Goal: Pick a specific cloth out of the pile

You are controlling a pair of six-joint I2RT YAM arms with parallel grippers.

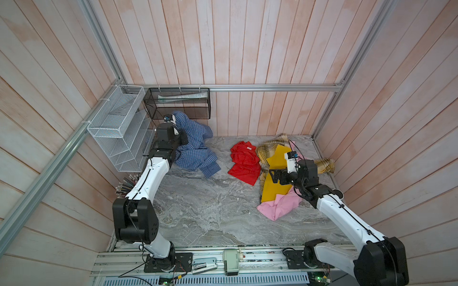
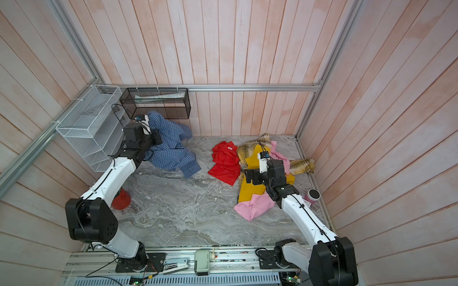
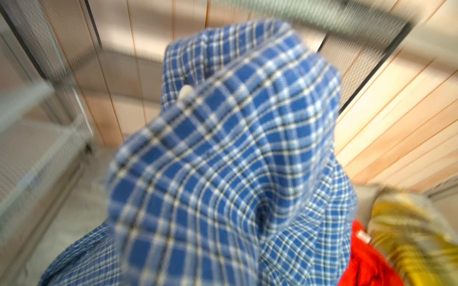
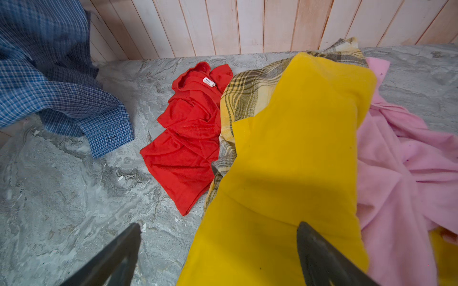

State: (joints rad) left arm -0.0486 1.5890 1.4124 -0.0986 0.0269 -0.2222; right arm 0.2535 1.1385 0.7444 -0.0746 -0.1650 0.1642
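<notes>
The left jaws pinch the cloth (image 1: 195, 153) at the back-left of the desk (image 1: 198, 210), well apart from the pile (image 1: 272, 195); the right jaws hang spread above that. Lifted higher, a fold could snag the black basket (image 1: 178, 109).

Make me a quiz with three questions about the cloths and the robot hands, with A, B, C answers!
1. Where is the blue check cloth?
A near right
B far left, by the wire racks
C dead centre

2. What colour is the cloth between it and the plaid cloth?
A green
B black
C red

3. The right gripper is:
A open and empty
B shut on a cloth
C out of sight

Answers:
1. B, it is heaped beside the racks.
2. C, the red cloth lies there.
3. A, its jaws stand apart with nothing between.
</notes>
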